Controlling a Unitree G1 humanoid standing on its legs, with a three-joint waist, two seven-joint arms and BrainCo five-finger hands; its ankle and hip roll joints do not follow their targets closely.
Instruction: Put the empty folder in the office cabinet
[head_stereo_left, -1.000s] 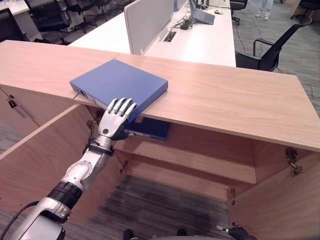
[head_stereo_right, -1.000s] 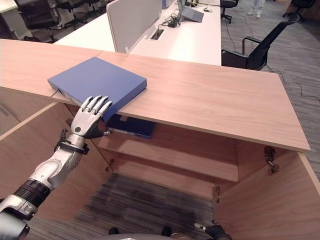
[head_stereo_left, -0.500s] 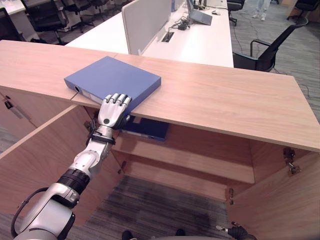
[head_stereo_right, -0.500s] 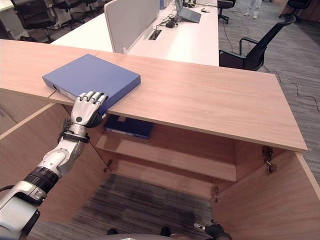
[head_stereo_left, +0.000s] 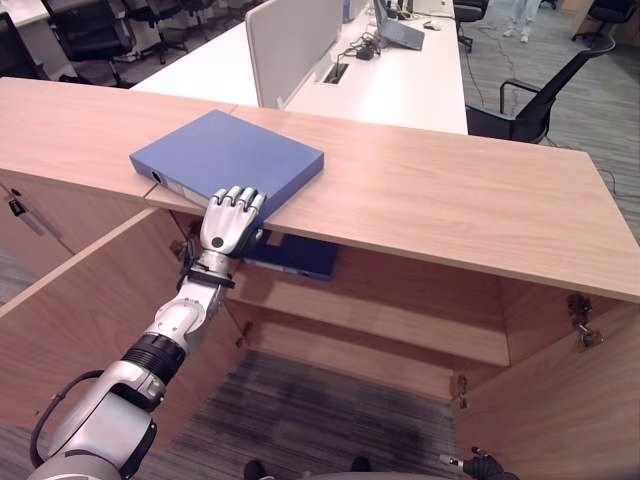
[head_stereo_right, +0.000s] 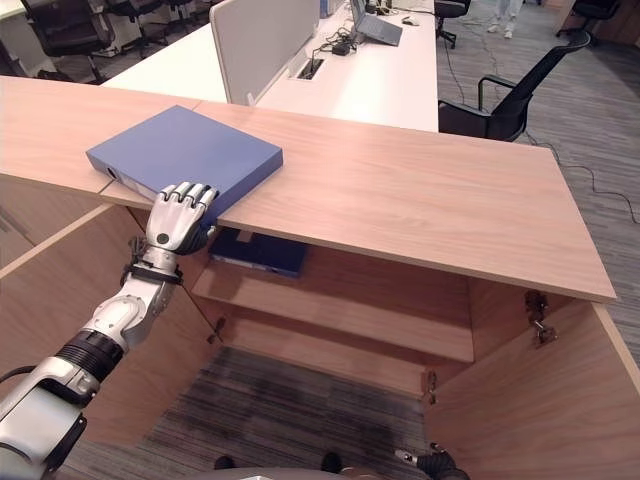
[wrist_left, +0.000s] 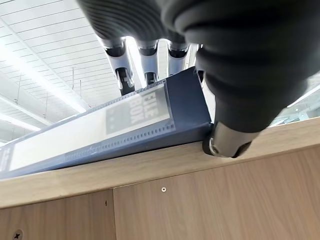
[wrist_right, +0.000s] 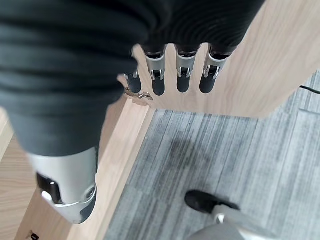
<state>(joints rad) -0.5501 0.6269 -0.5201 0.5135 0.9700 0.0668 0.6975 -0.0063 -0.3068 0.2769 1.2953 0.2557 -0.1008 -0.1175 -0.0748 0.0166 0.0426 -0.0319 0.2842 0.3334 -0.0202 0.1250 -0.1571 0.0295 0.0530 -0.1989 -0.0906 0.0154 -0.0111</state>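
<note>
A blue folder (head_stereo_left: 225, 155) lies flat on the wooden cabinet top (head_stereo_left: 450, 200), its near corner jutting over the front edge. My left hand (head_stereo_left: 228, 222) reaches up from below and is shut on that near edge. In the left wrist view its fingers (wrist_left: 145, 60) curl over the folder (wrist_left: 100, 135) while the thumb presses at the bottom corner. My right hand (head_stereo_left: 483, 466) hangs low by the floor at the lower right; in its wrist view the fingers (wrist_right: 182, 70) are relaxed and hold nothing.
Both cabinet doors stand open, the left door (head_stereo_left: 70, 320) and the right door (head_stereo_left: 570, 400). Another blue folder (head_stereo_left: 295, 255) lies on the upper shelf (head_stereo_left: 400, 325) inside. Behind the cabinet are a white desk with a divider (head_stereo_left: 290, 45) and a black chair (head_stereo_left: 545, 95).
My left hand's fingers, straight on the folder's top a second ago, have curled over its near edge. The folder has stayed on the cabinet top.
</note>
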